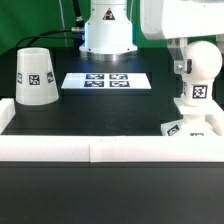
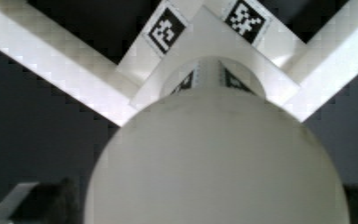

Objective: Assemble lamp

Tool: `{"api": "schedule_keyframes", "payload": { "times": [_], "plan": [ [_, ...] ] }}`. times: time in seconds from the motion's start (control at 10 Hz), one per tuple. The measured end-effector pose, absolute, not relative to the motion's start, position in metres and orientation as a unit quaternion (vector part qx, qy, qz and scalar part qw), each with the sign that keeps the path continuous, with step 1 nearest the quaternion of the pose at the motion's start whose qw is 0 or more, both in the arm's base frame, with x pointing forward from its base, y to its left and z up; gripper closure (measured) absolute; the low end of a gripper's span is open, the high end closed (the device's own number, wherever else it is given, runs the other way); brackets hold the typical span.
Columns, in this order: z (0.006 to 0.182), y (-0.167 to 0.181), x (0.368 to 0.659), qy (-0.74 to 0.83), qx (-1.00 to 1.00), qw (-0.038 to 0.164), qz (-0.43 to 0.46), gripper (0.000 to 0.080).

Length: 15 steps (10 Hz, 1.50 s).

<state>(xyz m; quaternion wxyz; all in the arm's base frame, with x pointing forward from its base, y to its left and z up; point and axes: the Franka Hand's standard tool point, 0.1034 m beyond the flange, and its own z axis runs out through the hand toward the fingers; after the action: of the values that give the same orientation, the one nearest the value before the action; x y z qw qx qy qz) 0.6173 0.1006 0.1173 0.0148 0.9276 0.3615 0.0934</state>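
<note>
Now bulb (image 1: 203, 85) stands on base (image 1: 205, 128) w/ gripper (image 2: 197, 200) straddling it.

even bright light, soft shadows; the wrist view's close bulb (image 2: 202, 150) looks blurred, perhaps overexposed.

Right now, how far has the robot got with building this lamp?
So far: the bulb stands upright on the square base, though how firmly it is seated cannot be told. In hand: the gripper sits at the bulb's round head; its grip is unclear. Left: the shade stands apart on the table, at the exterior view's left, not yet over the bulb.
</note>
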Motion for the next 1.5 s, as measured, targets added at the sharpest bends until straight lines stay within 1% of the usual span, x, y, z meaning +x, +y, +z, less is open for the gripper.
{"api": "schedule_keyframes", "payload": {
  "times": [0.3, 0.5, 0.6, 0.7, 0.8, 1.1, 1.5],
  "plan": [
    [0.1161, 0.0991, 0.6164, 0.440, 0.893, 0.029, 0.089, 0.0100],
    [0.1155, 0.0983, 0.6160, 0.451, 0.888, 0.030, 0.089, 0.0100],
    [0.1154, 0.0982, 0.6160, 0.451, 0.888, 0.030, 0.089, 0.0192],
    [0.1154, 0.0981, 0.6160, 0.451, 0.888, 0.030, 0.089, 0.0192],
    [0.1154, 0.0981, 0.6160, 0.445, 0.891, 0.030, 0.089, 0.0222],
    [0.1154, 0.0973, 0.6163, 0.411, 0.907, 0.026, 0.091, 0.0222],
    [0.1170, 0.0976, 0.6207, 0.247, 0.962, 0.013, 0.115, 0.0222]
  ]
}}
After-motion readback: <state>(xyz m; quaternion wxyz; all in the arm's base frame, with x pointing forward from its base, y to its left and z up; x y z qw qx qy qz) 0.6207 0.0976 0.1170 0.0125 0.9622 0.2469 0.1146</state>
